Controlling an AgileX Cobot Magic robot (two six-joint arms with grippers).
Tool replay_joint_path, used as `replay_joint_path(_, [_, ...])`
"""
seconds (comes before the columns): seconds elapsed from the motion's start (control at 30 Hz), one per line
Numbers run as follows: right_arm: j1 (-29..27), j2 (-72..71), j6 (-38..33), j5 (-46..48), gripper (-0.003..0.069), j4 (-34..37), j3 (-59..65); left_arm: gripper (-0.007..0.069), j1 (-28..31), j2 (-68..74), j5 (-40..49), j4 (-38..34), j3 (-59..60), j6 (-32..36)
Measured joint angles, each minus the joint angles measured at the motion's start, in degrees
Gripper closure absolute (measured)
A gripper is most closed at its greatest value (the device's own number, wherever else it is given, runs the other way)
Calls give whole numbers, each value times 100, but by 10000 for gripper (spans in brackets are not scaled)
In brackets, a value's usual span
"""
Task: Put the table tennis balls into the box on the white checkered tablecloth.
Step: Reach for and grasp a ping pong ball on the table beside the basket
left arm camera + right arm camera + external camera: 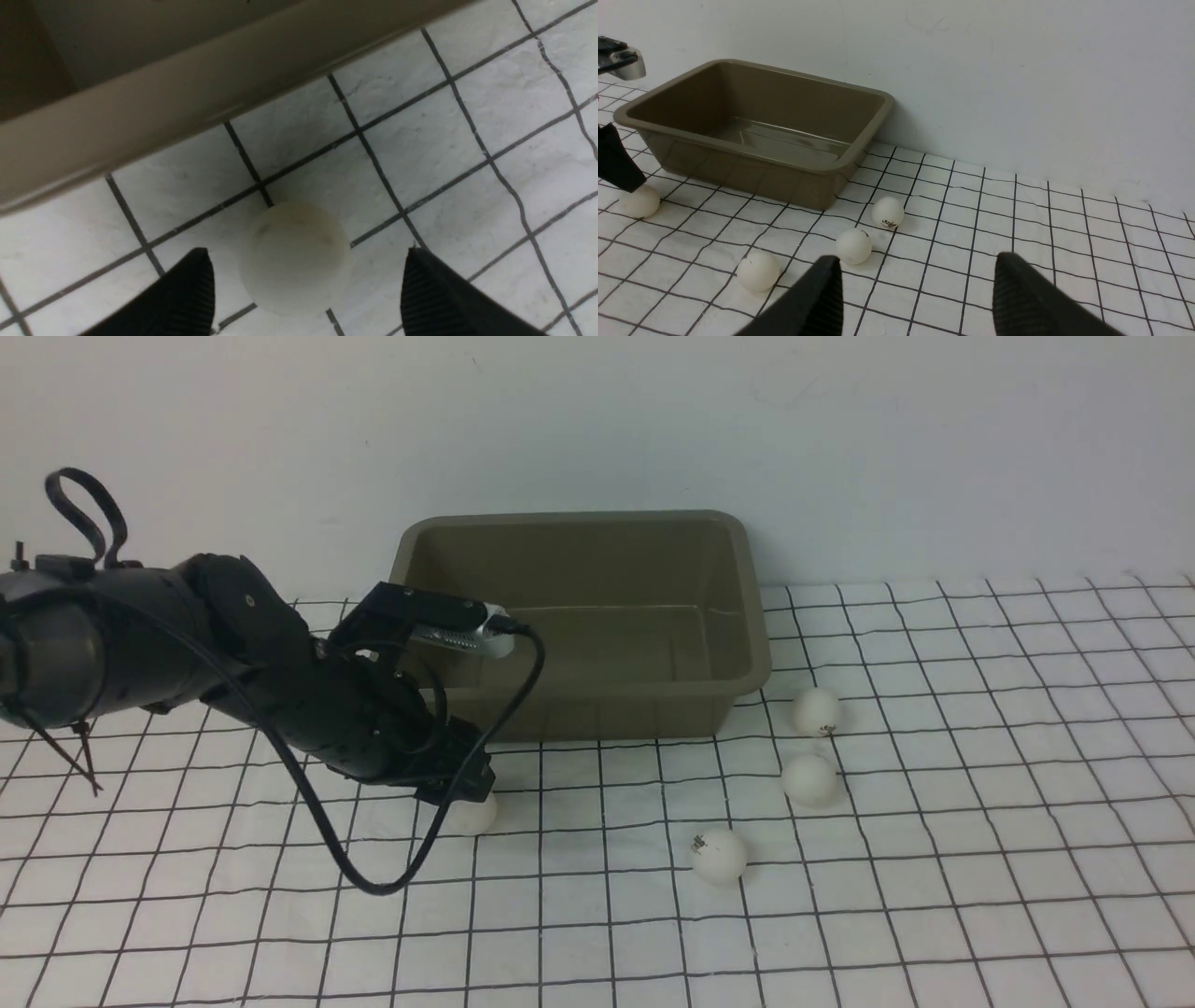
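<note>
The olive-brown box [579,519] stands on the white checkered tablecloth [980,859] against the wall. Nothing shows inside it. One table tennis ball [474,814] lies on the cloth just in front of the box's left front corner. My left gripper [462,784] is lowered over it. In the left wrist view the gripper [307,252] is open, a finger on each side of this ball [295,259] with gaps between. Two more balls [817,711] [809,778] [719,855] lie right of the box, and a third in front of its right part. My right gripper [919,257] is open and empty above the cloth.
The box's front rim [187,93] runs close beyond the ball in the left wrist view. A pale wall [840,448] rises right behind the box. The left arm's black cable [373,882] loops down near the cloth.
</note>
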Motion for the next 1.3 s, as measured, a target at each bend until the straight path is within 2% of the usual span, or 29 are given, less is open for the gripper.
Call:
replay_joint_path(0.2, [0,0,0,0,258,5,0,142,0,244,-81,-579,-6,392])
replay_joint_path(0.4, [0,0,0,0,258,11,0,145,0,413,-203,-690,-6,534])
replay_joint_path(0.47, [0,0,0,0,258,11,0,172,0,440,-253,-703,-6,534])
replay_joint_path(0.6, [0,0,0,0,258,11,0,278,0,516,-339,-720,-6,534])
replay_joint_path(0.93, [0,0,0,0,258,11,0,283,0,521,-329,-722,-16,667])
replay_joint_path(1.3, [0,0,-6,-28,258,98,0,283,0,-128,885,-682,-16,883])
